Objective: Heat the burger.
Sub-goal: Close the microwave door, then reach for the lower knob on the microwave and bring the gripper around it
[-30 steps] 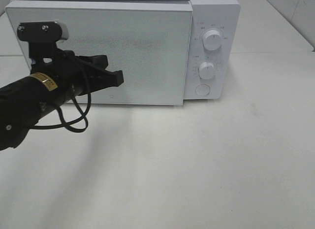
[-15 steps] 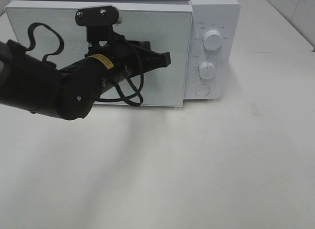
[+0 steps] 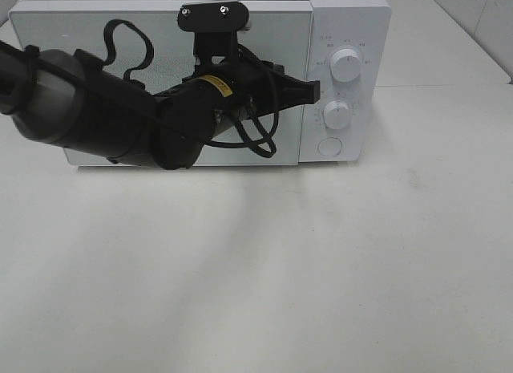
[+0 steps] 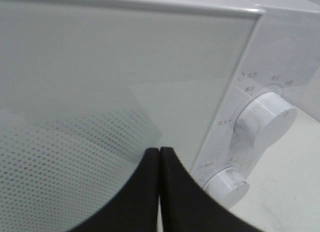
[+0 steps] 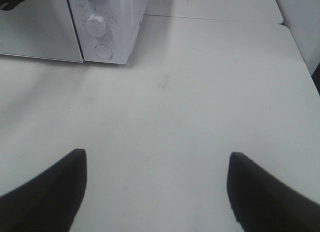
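While tight together, left gripper [image 3: 313,91] near microwave [image 3: 365,20] lower knob [image 3: 337,114] — right gripper [image 5: 156,154] fingers wide apart.

Lab bench: white microwave [image 3: 280,28] on plain white table [image 3: 321,269].

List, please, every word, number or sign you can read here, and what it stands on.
No text is legible.
Markings around the upper knob and lower knob on the microwave: too small and blurred to read.
Print on the yellow label on the left arm: too small to read.
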Controlling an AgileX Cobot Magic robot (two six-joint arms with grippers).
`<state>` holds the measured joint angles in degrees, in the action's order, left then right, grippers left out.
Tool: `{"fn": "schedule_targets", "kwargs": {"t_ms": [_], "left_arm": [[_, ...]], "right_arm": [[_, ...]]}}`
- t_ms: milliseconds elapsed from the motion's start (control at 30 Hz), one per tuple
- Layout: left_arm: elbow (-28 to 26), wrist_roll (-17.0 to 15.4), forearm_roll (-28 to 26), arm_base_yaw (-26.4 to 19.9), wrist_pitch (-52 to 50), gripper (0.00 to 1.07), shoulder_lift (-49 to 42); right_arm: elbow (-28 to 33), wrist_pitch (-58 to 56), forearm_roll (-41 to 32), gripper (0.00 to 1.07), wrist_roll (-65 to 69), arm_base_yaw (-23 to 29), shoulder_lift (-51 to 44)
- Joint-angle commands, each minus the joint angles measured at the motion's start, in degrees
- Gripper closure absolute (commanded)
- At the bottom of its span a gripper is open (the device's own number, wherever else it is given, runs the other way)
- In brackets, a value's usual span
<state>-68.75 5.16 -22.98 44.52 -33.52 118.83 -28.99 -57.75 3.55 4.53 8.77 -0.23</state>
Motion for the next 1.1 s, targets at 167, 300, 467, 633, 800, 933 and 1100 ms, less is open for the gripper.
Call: {"fn": "schedule_targets", "kwargs": {"t_ms": [167, 300, 467, 633, 800, 933, 1100], "left_arm": [[-3.5, 4.9, -7.5, -1.1, -3.4, 1.07, 1.3], [-3.0, 5.5, -7.1, -0.6, 1.8, 1.07, 0.2], [-1.3, 6.6, -6.0, 0.6, 12.2, 1.07, -3.4], [-0.4, 9.8, -4.3, 1.3, 25.7, 0.93, -6.8], [-0.4, 9.9, -4.3, 1.3, 39.9, 0.42, -10.1], [-0.4, 9.9, -4.4, 1.3, 47.8, 0.09, -11.7], [-0.5, 9.9, -4.2, 1.3, 64.1, 0.06, -14.6]], "right_arm": [[0.2, 0.7, 0.0, 0.32, -0.5, -0.4, -1.5], [0.2, 0.7, 0.0, 0.32, -0.5, -0.4, -1.5], [0.2, 0.7, 0.0, 0.32, -0.5, -0.4, -1.5], [0.2, 0.7, 0.0, 0.32, -0.5, -0.4, -1.5], [0.2, 0.7, 0.0, 0.32, -0.5, -0.4, -1.5], [0.2, 0.7, 0.0, 0.32, -0.5, -0.4, -1.5], [0.2, 0.7, 0.0, 0.32, -0.5, -0.4, -1.5]]}}
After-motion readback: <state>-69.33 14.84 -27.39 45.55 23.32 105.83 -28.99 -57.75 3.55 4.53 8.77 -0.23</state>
